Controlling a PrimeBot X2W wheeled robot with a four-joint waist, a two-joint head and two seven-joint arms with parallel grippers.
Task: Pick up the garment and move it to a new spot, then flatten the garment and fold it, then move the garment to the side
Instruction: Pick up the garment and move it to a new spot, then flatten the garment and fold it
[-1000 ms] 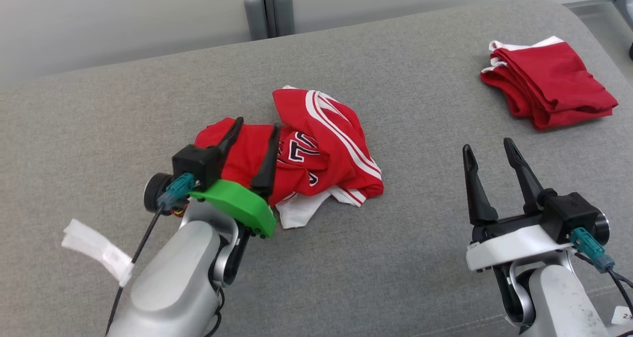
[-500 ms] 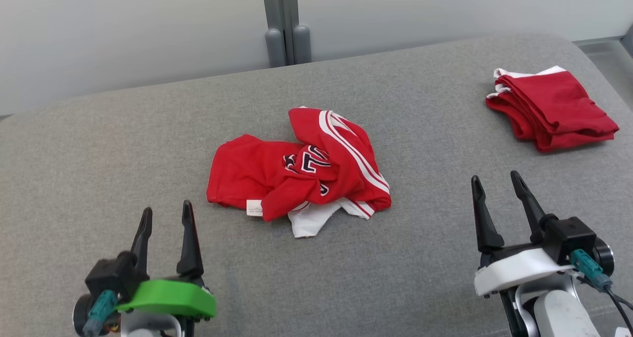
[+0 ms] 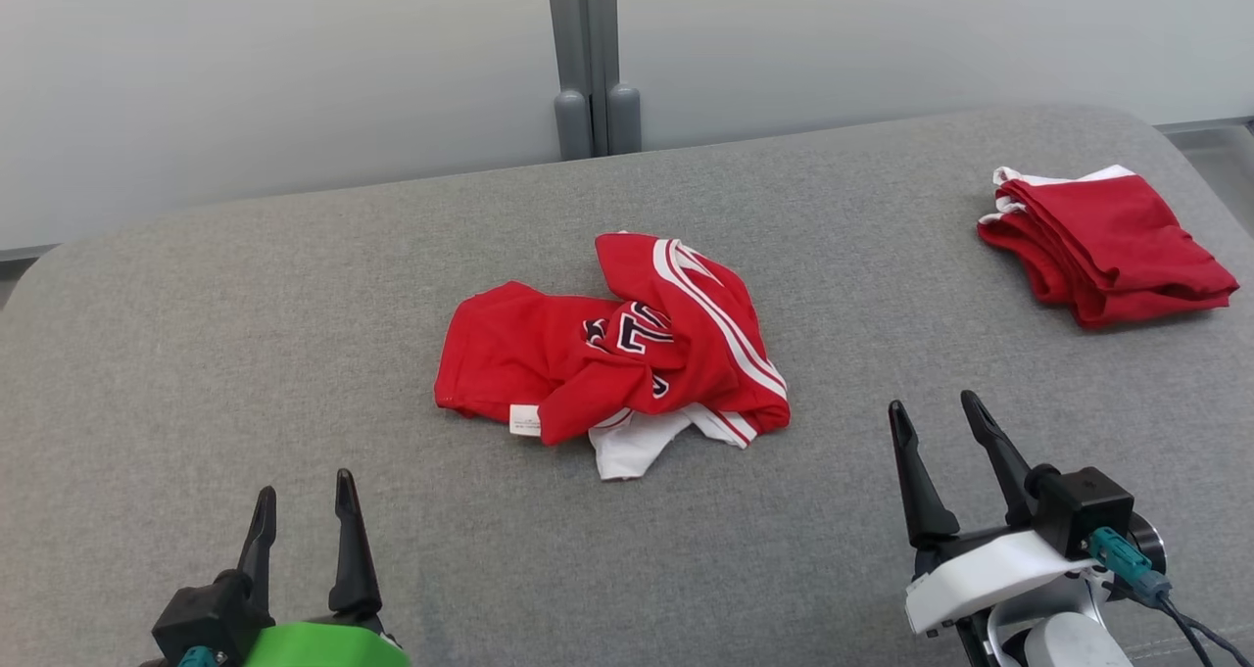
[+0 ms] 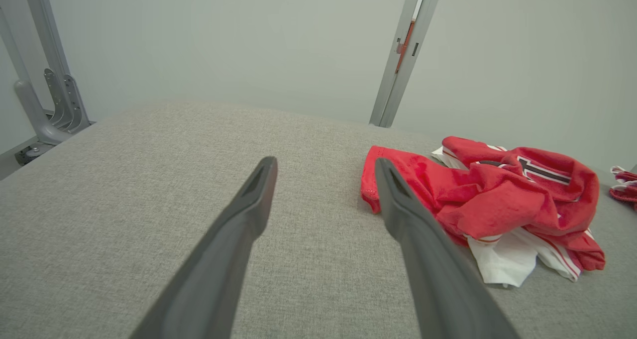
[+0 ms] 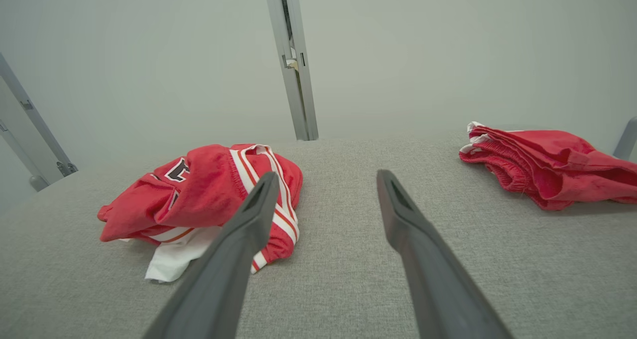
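Note:
A crumpled red garment point(image 3: 612, 358) with white stripes and dark lettering lies in a heap at the middle of the grey padded table point(image 3: 294, 285). It also appears right of the fingers in the left wrist view, garment point(image 4: 492, 194), and left of them in the right wrist view, garment point(image 5: 199, 194). My left gripper point(image 3: 302, 488) stands open near the table's front left, well apart from the heap. My right gripper point(image 3: 931, 407) stands open at the front right, empty too.
A folded pile of red garments point(image 3: 1102, 241) with white trim rests at the table's far right; folded pile point(image 5: 547, 162) sits beyond my right fingers. A grey post point(image 3: 588, 60) stands behind the table against a pale wall.
My left gripper let go of the garment and drew back to the front left, open. The head camera shifted, so the whole scene sits lower now. The garment lies still.

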